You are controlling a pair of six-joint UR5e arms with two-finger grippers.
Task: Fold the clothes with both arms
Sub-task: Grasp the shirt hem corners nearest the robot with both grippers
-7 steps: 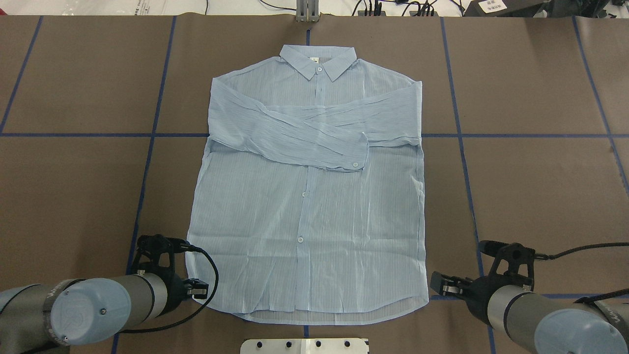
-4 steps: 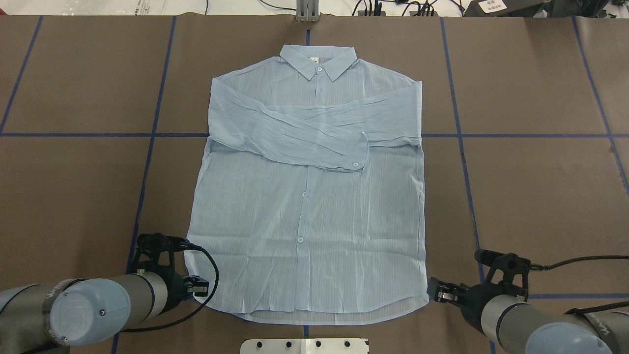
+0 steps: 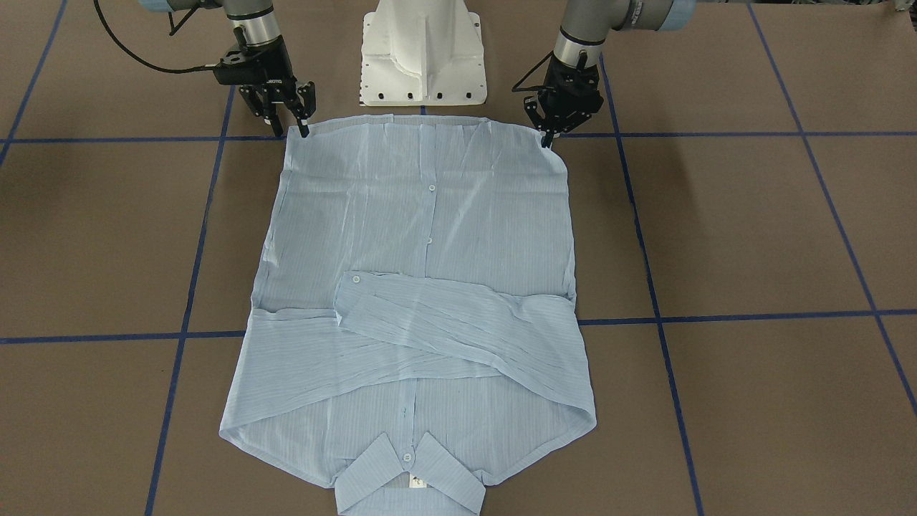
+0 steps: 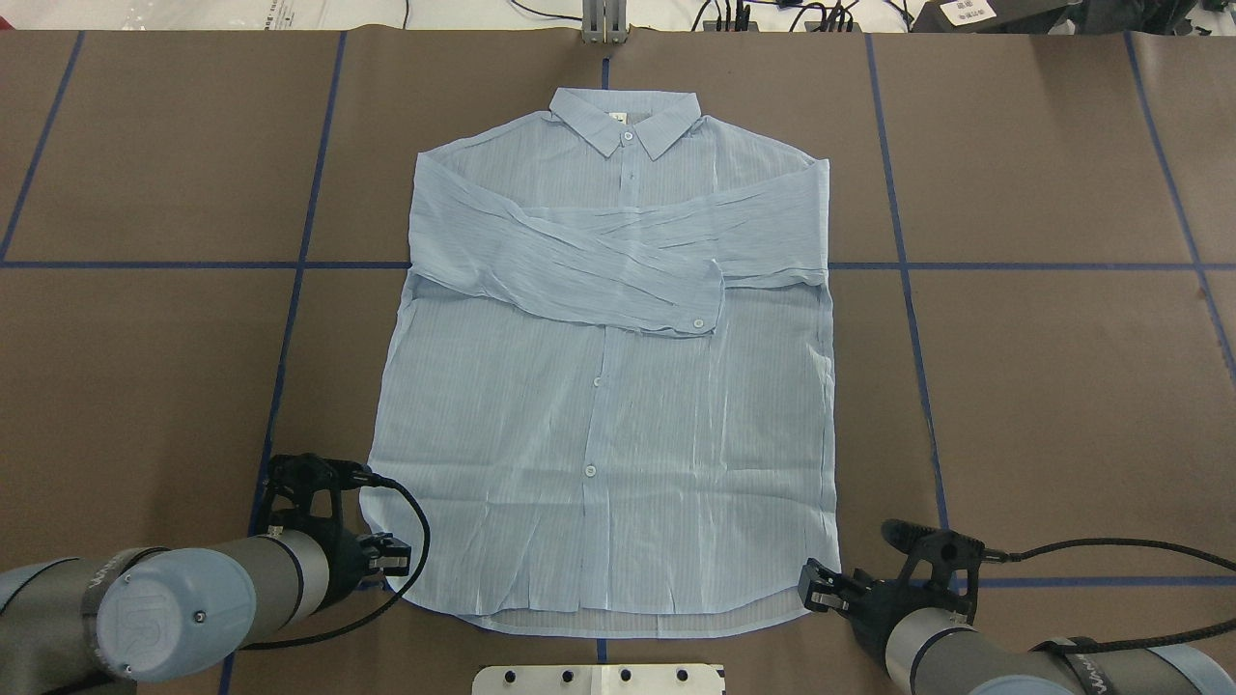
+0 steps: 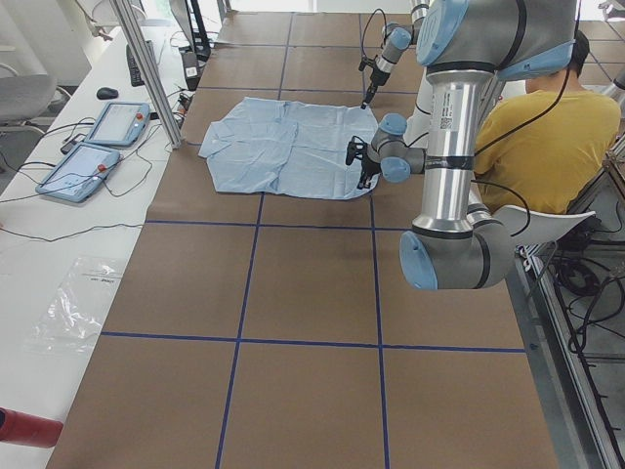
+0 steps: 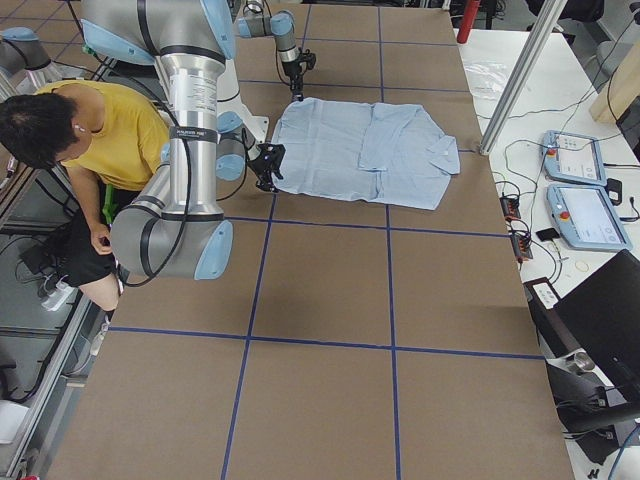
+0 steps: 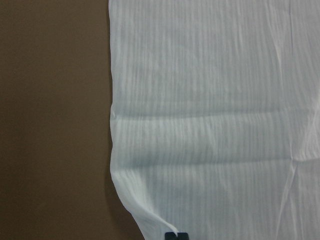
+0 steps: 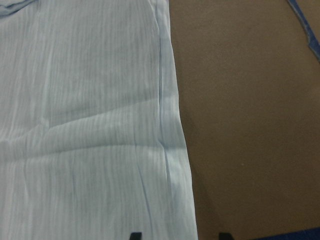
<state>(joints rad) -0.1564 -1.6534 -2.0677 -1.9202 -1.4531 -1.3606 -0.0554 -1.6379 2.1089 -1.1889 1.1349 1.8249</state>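
One shirt (image 4: 608, 405), two hands — left hand (image 3: 550, 136) pinched on one hem corner, right hand (image 3: 292, 127) agape astride the other

A person in yellow (image 5: 547, 137) sits behind me; two tablets (image 5: 83, 171) (screens up) lie beside the blue-taped brown table (image 4: 1062, 145).

The desk (image 4: 1053, 405) is covered in brown sheeting, perhaps paper, crossed by blue tape lines (image 4: 145, 264). A light blue shirt (image 4: 618, 434) lies flat on it, front up, sleeves folded across the chest. Its hem lies just beside the white base (image 3: 423, 57), its collar at the end away from it.
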